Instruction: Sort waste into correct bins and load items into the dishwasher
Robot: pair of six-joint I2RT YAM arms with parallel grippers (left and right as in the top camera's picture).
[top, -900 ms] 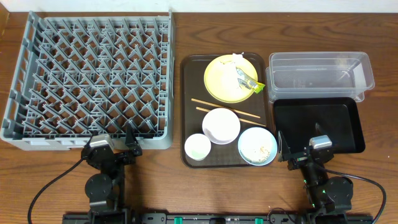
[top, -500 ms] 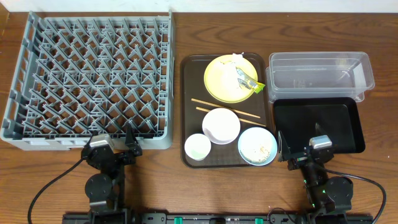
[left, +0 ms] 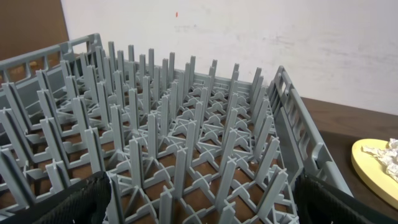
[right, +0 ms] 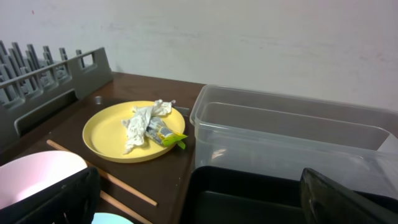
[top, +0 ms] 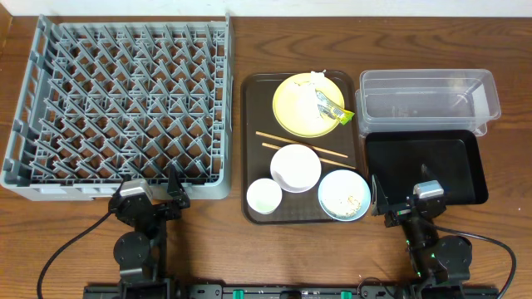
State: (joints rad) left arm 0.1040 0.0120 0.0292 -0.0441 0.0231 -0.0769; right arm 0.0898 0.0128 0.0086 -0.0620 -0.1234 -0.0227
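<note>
1. From overhead, both arms sat parked at the near table edge. The left gripper was by the near rim of the grey dish rack, and the right gripper at the near edge of the black tray. Neither held anything.
   - The brown serving tray lay between the dish rack and the bins.
   - It carried the yellow plate with the crumpled napkin and green-yellow wrapper on it, the chopsticks, the white bowl, the small white cup and the light blue bowl flecked with rice scraps.
   - The clear tub stood behind the black tray.

2. The left wrist view looked across empty pegs. Its fingers stood wide apart at the frame's lower corners, with the plate's edge far to the right.

3. The right wrist view showed its fingers equally spread, and the plate with napkin and wrapper ahead to the left, just beside the tub.

4. Nothing appeared sorted or loaded yet, so clearing waste off the plate looked like the first step.
   - The right arm was the better placed of the two.
   - It should descend over the napkin's raised folds and pinch those alone, without pressing the plate or dragging the wrapper along.
   - It should lift clear of the tub's rim before releasing.
</note>
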